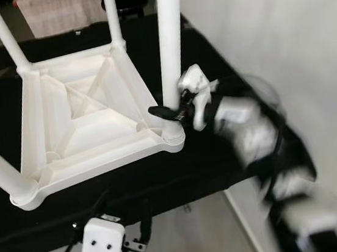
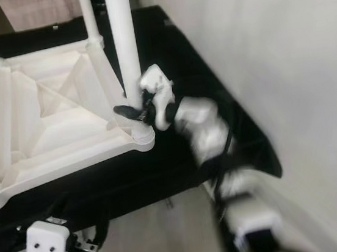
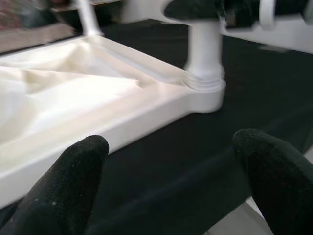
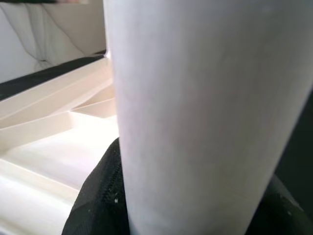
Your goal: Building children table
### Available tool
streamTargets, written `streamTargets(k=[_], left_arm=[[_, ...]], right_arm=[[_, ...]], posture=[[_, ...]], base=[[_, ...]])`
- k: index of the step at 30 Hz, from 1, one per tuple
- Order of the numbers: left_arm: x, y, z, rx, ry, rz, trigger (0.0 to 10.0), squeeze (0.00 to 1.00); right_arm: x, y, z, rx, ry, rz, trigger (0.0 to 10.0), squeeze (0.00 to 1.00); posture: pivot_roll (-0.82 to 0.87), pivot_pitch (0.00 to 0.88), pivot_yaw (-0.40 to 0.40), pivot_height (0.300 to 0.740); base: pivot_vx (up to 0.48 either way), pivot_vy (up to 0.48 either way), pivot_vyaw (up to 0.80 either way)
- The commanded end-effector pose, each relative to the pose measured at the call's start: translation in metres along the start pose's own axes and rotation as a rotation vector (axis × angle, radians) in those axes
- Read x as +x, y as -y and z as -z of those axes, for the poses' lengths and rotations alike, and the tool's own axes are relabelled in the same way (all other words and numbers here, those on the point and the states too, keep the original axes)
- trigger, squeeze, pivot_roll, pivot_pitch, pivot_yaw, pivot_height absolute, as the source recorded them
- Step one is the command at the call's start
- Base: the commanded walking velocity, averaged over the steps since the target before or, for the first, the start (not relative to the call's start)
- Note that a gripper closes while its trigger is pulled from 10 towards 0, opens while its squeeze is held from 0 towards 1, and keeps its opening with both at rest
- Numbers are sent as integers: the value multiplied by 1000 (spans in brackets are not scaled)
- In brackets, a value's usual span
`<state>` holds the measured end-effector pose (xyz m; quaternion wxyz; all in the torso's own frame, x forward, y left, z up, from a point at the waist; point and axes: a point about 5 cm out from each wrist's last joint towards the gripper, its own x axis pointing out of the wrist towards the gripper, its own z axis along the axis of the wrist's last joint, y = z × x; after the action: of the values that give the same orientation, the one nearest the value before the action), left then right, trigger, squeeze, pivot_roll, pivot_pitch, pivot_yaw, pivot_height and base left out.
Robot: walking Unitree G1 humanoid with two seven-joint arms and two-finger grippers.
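White plastic makes up the small table, which lies upside down on a black cloth with its ribbed underside facing up and four legs standing in its corner sockets. The leg at the near right corner is the one being worked on. The right gripper reaches in from the right and its black fingers are clamped around this leg low down, just above the socket. The right wrist view confirms the hold, with the pale leg pressed between the dark pads.

The leg's long axis runs straight up from the socket, so I judge the coming move turns on that line: any push or twist to seat it should go down along the leg, not across it. The right arm is already on it and plainly the nearer one.

The left gripper waits below the near edge of the cloth, its fingers spread apart and holding nothing, pointing up toward the same corner. It sits near the table's rim, not touching it, and could steady the frame if needed.
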<state>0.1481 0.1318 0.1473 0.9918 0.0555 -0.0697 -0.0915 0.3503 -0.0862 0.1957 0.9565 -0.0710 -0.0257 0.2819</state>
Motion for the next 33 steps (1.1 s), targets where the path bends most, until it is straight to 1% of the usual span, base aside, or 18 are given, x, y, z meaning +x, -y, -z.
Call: streamTargets(k=[1,2,7,8,9,10,12,13,15,16,19,22,24,25,26,29,32,33], left_arm=[[-2,0,0,-11,-1,11,10000,0],[-1,1,0,-27,4,29,10000,0],[2,3,1,-52,12,61,10000,0],[3,3,1,-65,14,77,10000,0],[4,5,1,-96,21,107,10000,0],[4,5,1,-96,21,107,10000,0],[5,6,1,-115,26,122,10000,0],[6,8,1,-137,30,149,10000,0],[6,8,0,-144,32,160,10000,0],[6,9,1,-150,32,167,10000,0],[6,9,1,-154,31,173,10000,0],[7,11,1,-154,31,178,10000,0],[7,11,1,-154,32,177,10000,0],[7,10,1,-153,35,172,10000,0],[7,11,1,-153,36,169,10000,0],[7,11,0,-155,39,170,10000,0],[6,11,0,-156,39,170,10000,0],[5,11,-1,-157,38,169,10000,0]], right_arm=[[-20,-5,55,28,-280,36,0,0],[-25,-22,52,67,-257,6,0,0],[-17,-30,51,79,-253,-48,0,0],[-11,-31,46,93,-237,-65,4118,0],[1,-34,30,128,-169,-121,10000,0],[1,-34,30,128,-169,-121,10000,0],[7,-37,16,155,-116,-156,10000,0],[13,-34,-1,164,-44,-236,10000,0],[12,-35,-8,169,-23,-246,10000,0],[12,-32,-13,149,-13,-253,10000,1000],[11,-29,-23,133,-9,-304,10000,1000],[8,-13,-47,23,39,-531,10000,1000],[7,-8,-50,-10,47,-574,10000,1000],[3,8,-56,-38,62,-741,10000,0],[2,14,-57,-38,61,-789,10000,0],[4,20,-56,-57,38,-839,10000,0],[6,19,-56,-67,33,-866,10000,0],[11,17,-59,-58,37,-889,10000,0]], posture=[[-19,204,-46,740],[-37,192,-34,740],[-34,182,-35,740],[-37,180,-38,740],[-41,173,-41,740],[-41,173,-41,740],[-42,173,-41,740],[-41,171,-43,740],[-41,171,-43,740],[-42,167,-43,740],[-42,167,-45,740],[-38,165,-50,740],[-38,165,-50,740],[-37,164,-52,740],[-31,165,-57,740],[-24,167,-59,740],[-15,170,-60,740],[-10,173,-61,740]], base=[[0,0,0],[0,0,0],[0,0,0],[0,0,0],[0,0,0],[0,0,0],[0,0,0],[0,0,0],[0,0,0],[0,0,0],[0,0,0],[0,0,0],[0,0,0],[0,0,0],[0,0,0],[0,0,0],[0,0,0],[0,0,0]])
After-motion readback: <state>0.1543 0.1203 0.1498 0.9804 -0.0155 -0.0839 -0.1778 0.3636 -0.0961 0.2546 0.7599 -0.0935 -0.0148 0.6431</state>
